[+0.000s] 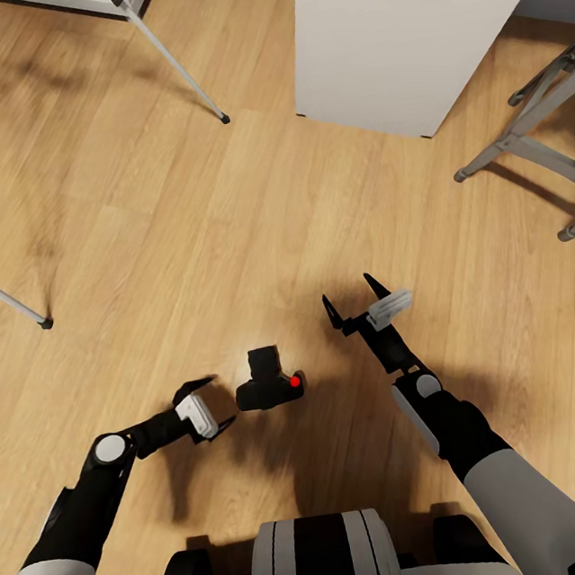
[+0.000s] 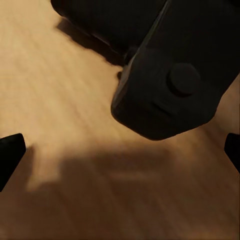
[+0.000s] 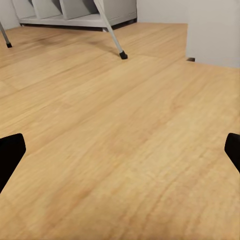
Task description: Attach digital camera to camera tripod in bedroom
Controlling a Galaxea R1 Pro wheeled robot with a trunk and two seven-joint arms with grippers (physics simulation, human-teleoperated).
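Observation:
The digital camera [image 1: 268, 381] is a small black box with a red dot, lying on the wood floor just ahead of my base. My left gripper [image 1: 218, 405] hovers right beside its left side, open, with nothing between the fingers. In the left wrist view the camera [image 2: 175, 75] looms close beyond the spread fingertips [image 2: 10, 152]. My right gripper [image 1: 353, 299] is open over bare floor to the camera's right. Thin silver legs of the camera tripod [image 1: 177, 66] with black feet stand at the far left; its head is out of view. Two tripod legs appear in the right wrist view.
A white cabinet [image 1: 400, 37] stands at the back right. Grey stool legs [image 1: 530, 133] reach in from the right edge. A white cube shelf [image 3: 75, 10] is behind the tripod legs. Open plank floor lies between me and the tripod.

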